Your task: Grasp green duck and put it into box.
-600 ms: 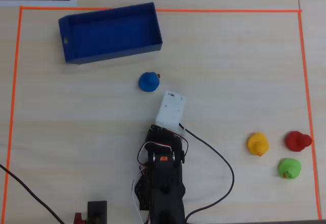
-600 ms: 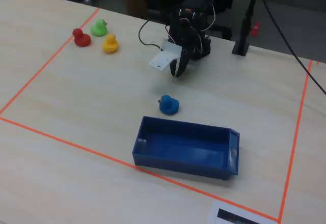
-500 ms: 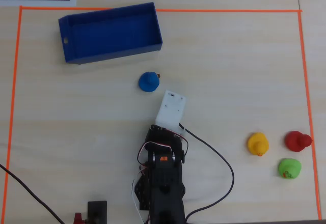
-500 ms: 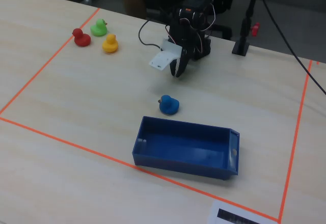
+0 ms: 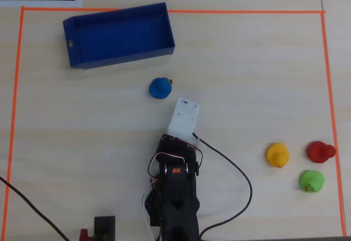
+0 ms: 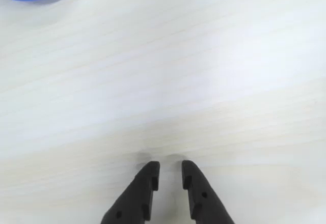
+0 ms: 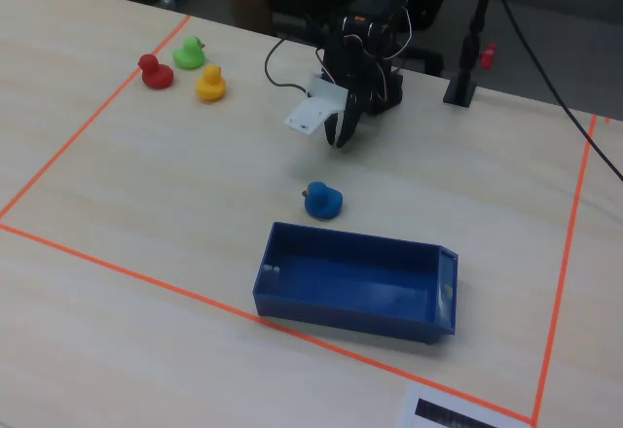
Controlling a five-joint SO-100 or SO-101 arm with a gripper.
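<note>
- Task progress: nothing done yet; the green duck sits on the bench near the lower right corner of the overhead view, untouched.
- Claw: jaws narrow, almost closed, holding nothing, poised over bare bench in the wrist view.
- Box: empty, at upper left in the overhead view, well apart from the green duck.
- Neighbours: yellow duck and red duck stand just beside the green one and may crowd the grasp; blue duck lies between arm and box.
</note>
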